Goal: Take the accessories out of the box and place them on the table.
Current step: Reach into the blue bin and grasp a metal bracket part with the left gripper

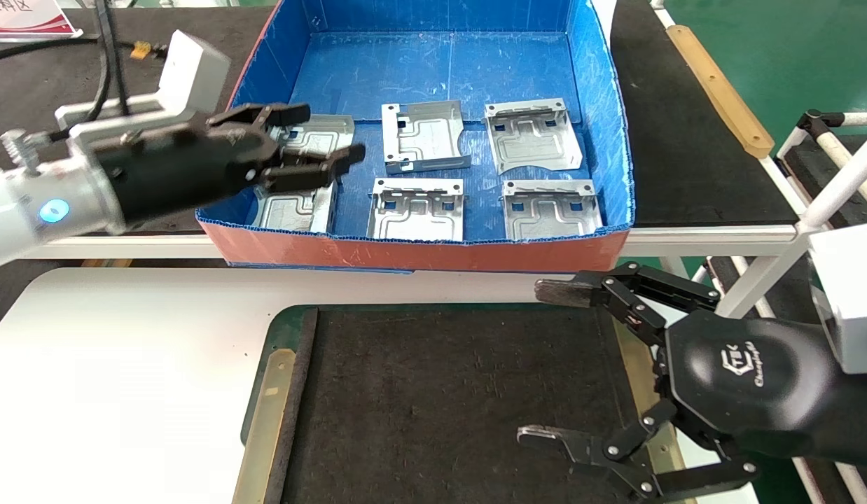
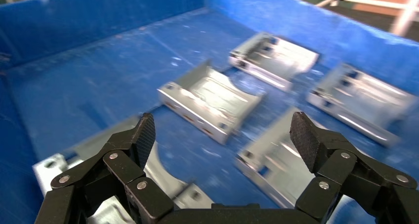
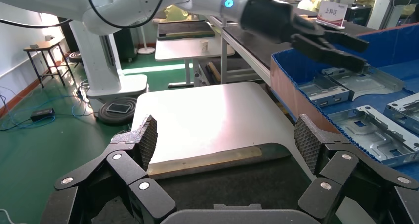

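The box [image 1: 419, 252], blue inside and orange-red outside, holds six silver accessories in two rows: middle [image 1: 423, 136] [image 1: 417, 208], right [image 1: 533, 134] [image 1: 551, 208], and left [image 1: 332, 133] [image 1: 293, 210], partly hidden by my arm. My left gripper [image 1: 328, 133] is open and empty, hovering above the left plates. In the left wrist view the gripper [image 2: 222, 135] is above the blue floor between plates [image 2: 210, 100] [image 2: 276, 164]. My right gripper [image 1: 538, 362] is open and empty above the right side of the table's dark mat [image 1: 440, 399]. The white table [image 1: 125, 364] bears no plates.
The box rests on a dark-topped bench [image 1: 685, 140] with a white edge, behind the table. A wooden strip [image 1: 720, 91] lies on the bench at the right. White frame tubes [image 1: 847, 175] stand at the far right. Cables [image 1: 104, 56] run at the far left.
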{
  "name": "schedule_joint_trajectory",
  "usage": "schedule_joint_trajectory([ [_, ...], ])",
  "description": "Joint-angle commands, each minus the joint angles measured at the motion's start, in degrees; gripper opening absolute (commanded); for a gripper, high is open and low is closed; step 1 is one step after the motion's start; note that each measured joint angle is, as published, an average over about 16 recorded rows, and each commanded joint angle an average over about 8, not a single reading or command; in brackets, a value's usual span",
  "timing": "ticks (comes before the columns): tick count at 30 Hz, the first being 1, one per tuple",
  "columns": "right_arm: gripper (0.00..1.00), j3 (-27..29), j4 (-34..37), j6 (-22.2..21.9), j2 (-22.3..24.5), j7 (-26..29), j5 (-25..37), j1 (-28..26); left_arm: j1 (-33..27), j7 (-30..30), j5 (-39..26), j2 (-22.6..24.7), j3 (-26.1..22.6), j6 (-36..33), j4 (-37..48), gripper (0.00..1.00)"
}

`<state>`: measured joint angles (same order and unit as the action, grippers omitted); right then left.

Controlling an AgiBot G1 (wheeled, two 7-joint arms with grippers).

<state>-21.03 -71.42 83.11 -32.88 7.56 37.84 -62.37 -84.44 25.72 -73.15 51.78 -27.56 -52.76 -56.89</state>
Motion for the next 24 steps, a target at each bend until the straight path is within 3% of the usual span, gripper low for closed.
schedule_joint_trajectory([
  [1, 1.0, 0.0, 0.0, 0.0, 0.0, 0.0, 0.0, 0.0, -1.5, 1.3, -2.1, 1.3, -0.9, 2.0, 1.1, 1.0],
  [12, 1.0, 0.0, 0.0, 0.0, 0.0, 0.0, 0.0, 0.0, -6.5, 14.0, -12.6, 7.8, -6.4, 9.6, 6.2, 1.0],
  [24, 1.0, 0.0, 0.0, 0.0, 0.0, 0.0, 0.0, 0.0, -5.8, 25.7, -20.5, 11.0, -10.0, 15.1, 2.2, 1.0],
])
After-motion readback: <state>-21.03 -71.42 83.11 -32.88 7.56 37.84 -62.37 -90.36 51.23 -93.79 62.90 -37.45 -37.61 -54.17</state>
